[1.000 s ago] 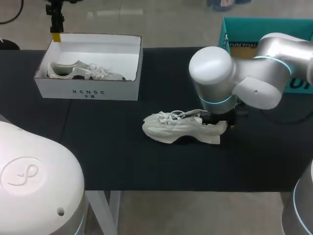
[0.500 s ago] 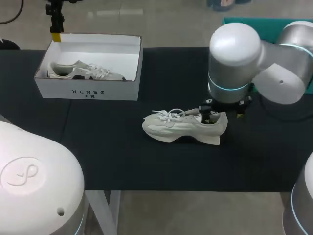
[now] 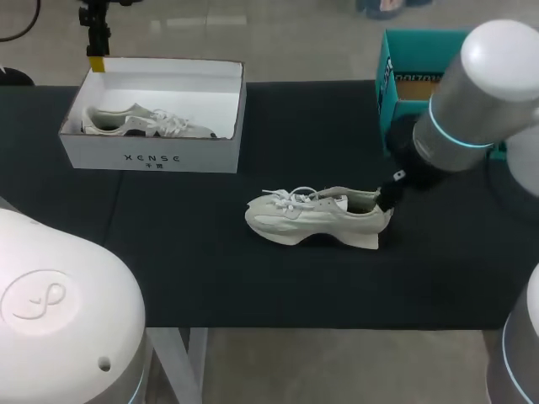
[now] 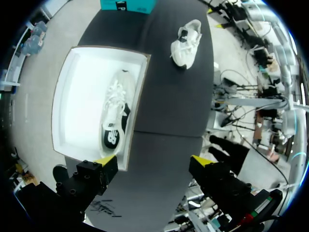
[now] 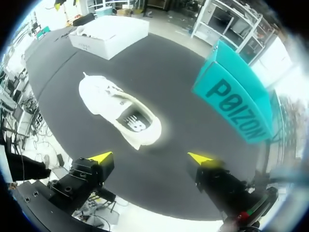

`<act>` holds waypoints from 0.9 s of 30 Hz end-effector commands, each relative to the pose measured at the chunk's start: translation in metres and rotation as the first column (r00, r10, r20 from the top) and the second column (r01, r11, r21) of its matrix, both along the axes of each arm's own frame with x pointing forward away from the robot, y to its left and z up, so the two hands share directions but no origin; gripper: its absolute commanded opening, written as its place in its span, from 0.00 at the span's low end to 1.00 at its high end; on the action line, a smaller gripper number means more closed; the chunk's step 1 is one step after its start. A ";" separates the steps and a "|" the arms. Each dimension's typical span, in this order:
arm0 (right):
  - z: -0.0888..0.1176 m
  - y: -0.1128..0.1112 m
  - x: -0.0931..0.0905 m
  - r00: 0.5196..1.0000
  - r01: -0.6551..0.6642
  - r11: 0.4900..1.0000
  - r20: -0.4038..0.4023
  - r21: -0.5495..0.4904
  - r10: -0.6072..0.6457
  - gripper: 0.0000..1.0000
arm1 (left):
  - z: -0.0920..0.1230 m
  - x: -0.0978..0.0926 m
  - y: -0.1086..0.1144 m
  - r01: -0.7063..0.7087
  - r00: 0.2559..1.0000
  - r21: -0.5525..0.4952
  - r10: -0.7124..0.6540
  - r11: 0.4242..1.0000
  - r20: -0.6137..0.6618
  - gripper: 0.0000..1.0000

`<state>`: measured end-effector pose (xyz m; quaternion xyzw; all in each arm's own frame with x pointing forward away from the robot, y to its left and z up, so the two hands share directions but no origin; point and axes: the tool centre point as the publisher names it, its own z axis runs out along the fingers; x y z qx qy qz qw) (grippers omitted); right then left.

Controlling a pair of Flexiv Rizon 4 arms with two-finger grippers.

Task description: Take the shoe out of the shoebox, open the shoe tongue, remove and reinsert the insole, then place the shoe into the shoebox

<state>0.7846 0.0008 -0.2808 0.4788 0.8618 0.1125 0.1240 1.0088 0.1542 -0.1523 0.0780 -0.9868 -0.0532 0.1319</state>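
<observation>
Black table [image 3: 210, 269], shoe [image 3: 316, 217] well inside edges, right gripper [image 5: 150, 157] spread

The bench [image 3: 210, 278] is black. The shoe [image 3: 316, 217] on it is cream-white with white laces, and its insole [image 5: 134, 123] is black with a white mark. The shoebox [image 3: 194, 156] at the far left corner is white with small dark lettering. The second shoe [image 3: 139, 122] inside is pale cream and grey. The box [image 3: 413, 46] at the far right edge is teal with dark print. The right arm [image 3: 472, 101] is silver with a cyan ring. The left hand [image 4: 154, 160] and right hand [image 5: 149, 157] are black with yellow tips.
</observation>
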 end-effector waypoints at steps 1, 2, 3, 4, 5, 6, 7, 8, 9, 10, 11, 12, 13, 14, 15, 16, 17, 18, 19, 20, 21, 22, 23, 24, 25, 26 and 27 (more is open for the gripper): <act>-0.003 -0.008 -0.001 0.968 -0.207 0.949 -0.089 0.239 0.234 1.00 | 0.000 0.000 0.000 0.001 1.000 0.001 -0.001 1.000 0.000 1.00; -0.003 -0.008 -0.001 0.968 -0.207 0.949 -0.089 0.239 0.234 1.00 | 0.000 0.000 0.000 0.001 1.000 0.001 -0.001 1.000 0.000 1.00; -0.003 -0.008 -0.001 0.968 -0.207 0.949 -0.089 0.239 0.234 1.00 | 0.000 0.000 0.000 0.001 1.000 0.001 -0.001 1.000 0.000 1.00; -0.003 -0.008 -0.001 0.968 -0.207 0.949 -0.089 0.239 0.234 1.00 | 0.000 0.000 0.000 0.001 1.000 0.001 -0.001 1.000 0.000 1.00; -0.003 -0.008 -0.001 0.968 -0.207 0.949 -0.089 0.239 0.234 1.00 | 0.000 0.000 0.000 0.001 1.000 0.001 -0.001 1.000 0.000 1.00; -0.003 -0.008 -0.001 0.968 -0.207 0.949 -0.089 0.239 0.234 1.00 | 0.000 0.000 0.000 0.001 1.000 0.001 -0.001 1.000 0.000 1.00; -0.002 -0.011 0.000 0.957 -0.264 0.925 -0.046 0.274 0.287 1.00 | 0.000 0.000 0.000 0.001 1.000 0.001 -0.001 1.000 0.000 1.00; -0.002 -0.015 0.002 0.940 -0.325 0.906 -0.014 0.270 0.342 1.00 | 0.000 0.000 0.000 0.001 1.000 0.001 -0.001 1.000 0.000 1.00; -0.002 -0.017 0.003 0.916 -0.390 0.883 0.011 0.259 0.401 1.00 | 0.000 0.000 0.000 0.001 1.000 0.001 -0.001 1.000 0.000 1.00; -0.002 -0.021 0.006 0.901 -0.428 0.871 0.040 0.241 0.431 1.00 | 0.000 0.000 0.000 0.001 1.000 0.001 -0.001 1.000 0.000 1.00; -0.001 -0.023 0.007 0.879 -0.475 0.850 0.086 0.227 0.469 1.00 | 0.000 0.000 0.000 0.001 1.000 0.001 -0.001 1.000 0.000 1.00; 0.000 -0.024 0.008 0.846 -0.532 0.813 0.122 0.237 0.519 1.00 | 0.000 0.000 0.000 0.001 1.000 0.001 -0.001 1.000 0.000 1.00; 0.000 -0.025 0.009 0.819 -0.573 0.788 0.146 0.224 0.554 1.00 | 0.000 0.000 0.000 0.001 1.000 0.001 -0.001 1.000 0.000 1.00; -0.001 -0.026 0.010 0.785 -0.619 0.755 0.159 0.217 0.598 1.00 | 0.000 0.000 0.000 0.001 1.000 0.001 -0.001 1.000 0.000 1.00; -0.003 -0.027 0.011 0.757 -0.653 0.725 0.167 0.217 0.632 1.00 | 0.000 0.000 0.000 0.001 1.000 0.001 -0.001 1.000 0.000 1.00; -0.004 -0.027 0.013 0.727 -0.686 0.694 0.176 0.216 0.664 1.00 | 0.000 0.000 0.000 0.001 1.000 0.001 -0.001 1.000 0.000 1.00; -0.004 -0.027 0.013 0.701 -0.712 0.661 0.182 0.237 0.689 1.00 | 0.000 0.000 0.000 0.001 1.000 0.001 -0.001 1.000 0.000 1.00; -0.004 -0.027 0.014 0.674 -0.733 0.627 0.162 0.263 0.720 1.00 | 0.000 0.000 0.000 0.001 1.000 0.001 -0.001 1.000 0.000 1.00; -0.004 -0.027 0.014 0.674 -0.733 0.627 0.162 0.263 0.720 1.00 | 0.000 0.000 0.000 0.001 1.000 0.001 -0.001 1.000 0.000 1.00; -0.004 -0.027 0.014 0.674 -0.733 0.627 0.162 0.263 0.720 1.00 | 0.000 0.000 0.000 0.001 1.000 0.001 -0.001 1.000 0.000 1.00; -0.004 -0.027 0.014 0.674 -0.733 0.627 0.162 0.263 0.720 1.00 | 0.000 0.000 0.000 0.001 1.000 0.001 -0.001 1.000 0.000 1.00; -0.004 -0.027 0.014 0.674 -0.733 0.627 0.162 0.263 0.720 1.00 | 0.000 0.000 0.000 0.001 1.000 0.001 -0.001 1.000 0.000 1.00; -0.004 -0.027 0.014 0.674 -0.733 0.627 0.162 0.263 0.720 1.00 | 0.000 0.000 0.000 0.001 1.000 0.001 -0.001 1.000 0.000 1.00; -0.004 -0.027 0.014 0.674 -0.733 0.627 0.162 0.263 0.720 1.00 | 0.000 0.000 0.000 0.001 1.000 0.001 -0.001 1.000 0.000 1.00; -0.004 -0.027 0.014 0.674 -0.733 0.627 0.162 0.263 0.720 1.00 | 0.000 0.000 0.000 0.001 1.000 0.001 -0.001 1.000 0.000 1.00; -0.004 -0.027 0.014 0.674 -0.733 0.627 0.162 0.263 0.720 1.00 | 0.000 0.000 0.000 0.001 1.000 0.001 -0.001 1.000 0.000 1.00; -0.004 -0.027 0.014 0.674 -0.733 0.627 0.162 0.263 0.720 1.00 | 0.000 0.000 0.000 0.001 1.000 0.001 -0.001 1.000 0.000 1.00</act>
